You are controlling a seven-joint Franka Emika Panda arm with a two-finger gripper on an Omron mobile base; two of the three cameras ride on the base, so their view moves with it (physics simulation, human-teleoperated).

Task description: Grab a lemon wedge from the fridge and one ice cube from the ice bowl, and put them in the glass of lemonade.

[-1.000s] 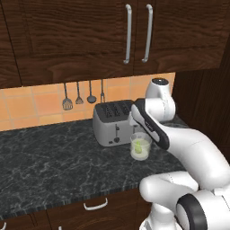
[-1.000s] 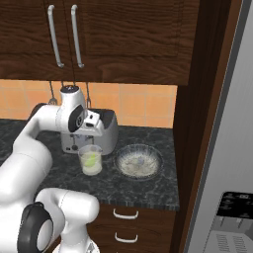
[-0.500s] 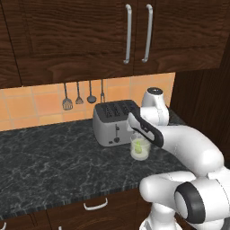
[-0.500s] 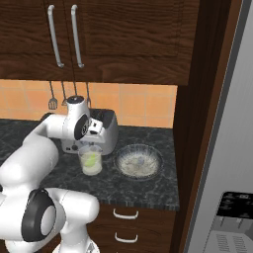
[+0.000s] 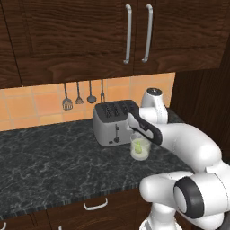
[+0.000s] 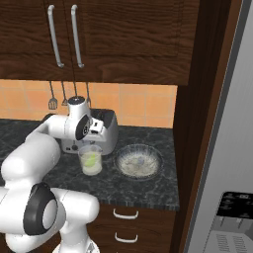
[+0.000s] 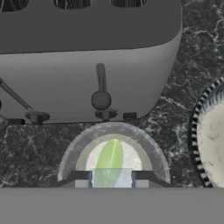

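Observation:
The glass of lemonade [image 5: 140, 150] [image 6: 91, 161] [image 7: 113, 144] stands on the dark counter in front of the toaster, with the green lemon wedge [image 7: 109, 156] [image 6: 90, 159] [image 5: 140, 146] lying inside it. My gripper [image 7: 112, 179] hangs straight over the glass's mouth, shut on a small pale see-through ice cube [image 7: 112, 177] held between the two fingertips. The ice bowl [image 6: 139, 161] [image 7: 213, 135] sits just right of the glass, silvery with a whitish inside. At the far right rises the grey fridge [image 6: 222, 148], doors closed.
A silver four-slot toaster [image 5: 114, 121] [image 6: 106, 129] [image 7: 87, 65] stands right behind the glass. Dark wooden cabinets [image 5: 90, 40] hang overhead, and utensils [image 5: 79, 95] hang on the tiled wall. A tall wooden panel [image 6: 195, 113] separates counter and fridge.
The arm's wrist has sunk a little and drawn in over the glass; glass, bowl and toaster have stayed put.

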